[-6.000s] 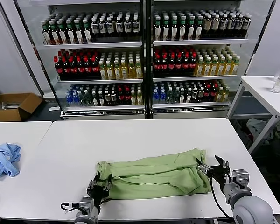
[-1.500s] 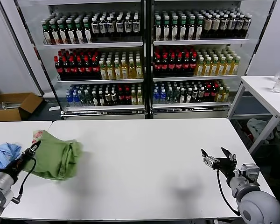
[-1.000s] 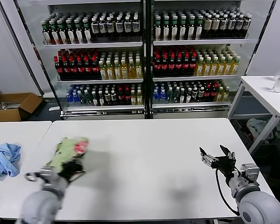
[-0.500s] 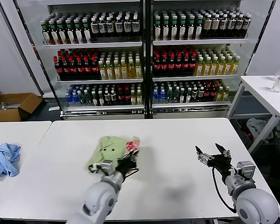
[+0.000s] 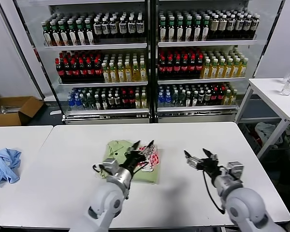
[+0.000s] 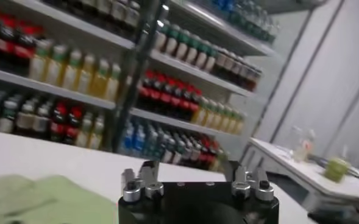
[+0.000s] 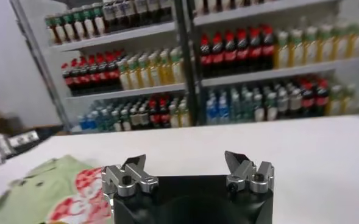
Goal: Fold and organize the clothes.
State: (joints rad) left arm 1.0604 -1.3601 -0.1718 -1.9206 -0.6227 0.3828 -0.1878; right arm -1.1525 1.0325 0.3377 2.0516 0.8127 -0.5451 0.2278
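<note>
The light green T-shirt (image 5: 124, 155) lies as a folded bundle on the middle of the white table (image 5: 183, 135), its red-and-white print (image 5: 151, 157) facing up at its right end. My left gripper (image 5: 143, 145) is open, raised well above the table, with nothing between its fingers. In the left wrist view my left gripper (image 6: 191, 178) shows spread fingers, and green fabric (image 6: 39, 198) lies beside it. My right gripper (image 5: 198, 156) is open and empty a short way right of the shirt. The right wrist view shows my right gripper (image 7: 188, 167) with the shirt (image 7: 45, 190) to one side.
A light blue garment (image 5: 4, 165) lies on the neighbouring table at the left. Glass-door coolers full of bottles (image 5: 150, 63) stand behind the table. A small side table (image 5: 275, 96) with bottles stands at the right. A cardboard box (image 5: 14, 110) sits on the floor at the left.
My left arm carried the bunched shirt from the table's left end to its middle and let it go. My right gripper moved left toward the shirt.
</note>
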